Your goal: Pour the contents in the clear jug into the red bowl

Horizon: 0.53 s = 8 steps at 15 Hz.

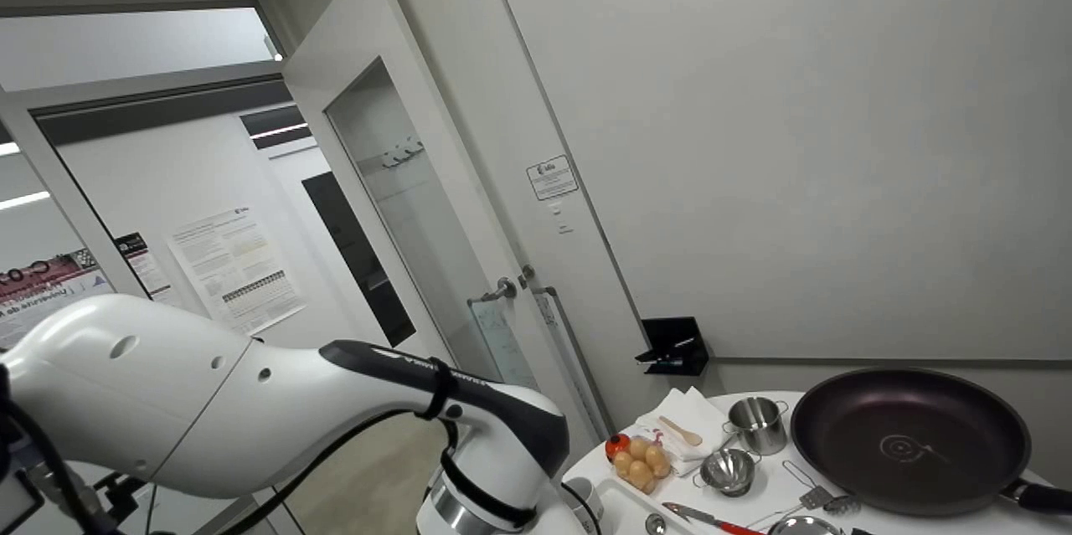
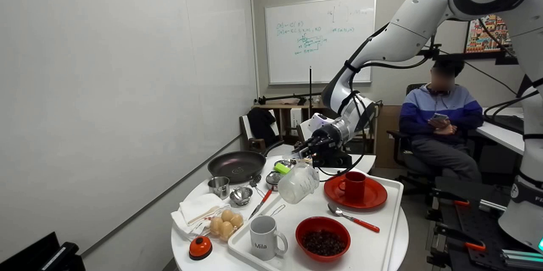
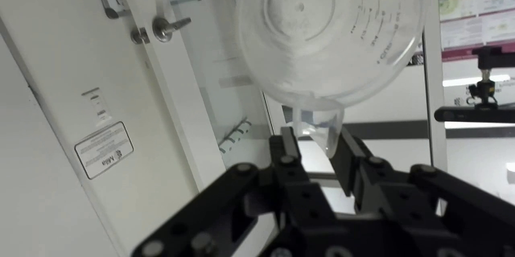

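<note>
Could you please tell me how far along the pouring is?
Apparently done: small dark pieces lie in the round red bowl, and none show in the clear plastic jug. In hand: the jug, its handle between the jaws. Left: probably righting that tilted jug and setting it down.

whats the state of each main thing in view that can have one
Jug, tilted, looks empty
End effector, shut on the jug's handle
Red bowl, holds dark contents
Grey mug, upright
Red mug, upright on the plate
Spoon, lying on the tray
Pan, face up
Whiteboard, written on
Door, open
</note>
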Motion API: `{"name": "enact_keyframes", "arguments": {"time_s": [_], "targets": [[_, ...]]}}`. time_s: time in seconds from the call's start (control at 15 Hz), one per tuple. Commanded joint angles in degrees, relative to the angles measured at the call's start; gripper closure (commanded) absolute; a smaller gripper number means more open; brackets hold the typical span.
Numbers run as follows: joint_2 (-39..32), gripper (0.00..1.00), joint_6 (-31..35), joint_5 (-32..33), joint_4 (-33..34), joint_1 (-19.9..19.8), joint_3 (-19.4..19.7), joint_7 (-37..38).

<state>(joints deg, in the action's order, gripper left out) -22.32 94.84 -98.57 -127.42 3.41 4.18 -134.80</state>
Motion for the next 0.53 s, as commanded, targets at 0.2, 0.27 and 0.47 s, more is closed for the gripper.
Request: {"name": "enact_keyframes", "arguments": {"time_s": [0.2,0.27,0.47], "targets": [[6.02,0.92,20.93,5.43,-1.31,3.15,-0.99,0.23],[6.53,0.92,23.74,6.10,-1.28,3.39,-1.36,0.29],[7.88,0.92,33.13,8.08,-1.11,4.19,-2.58,-0.03]]}}
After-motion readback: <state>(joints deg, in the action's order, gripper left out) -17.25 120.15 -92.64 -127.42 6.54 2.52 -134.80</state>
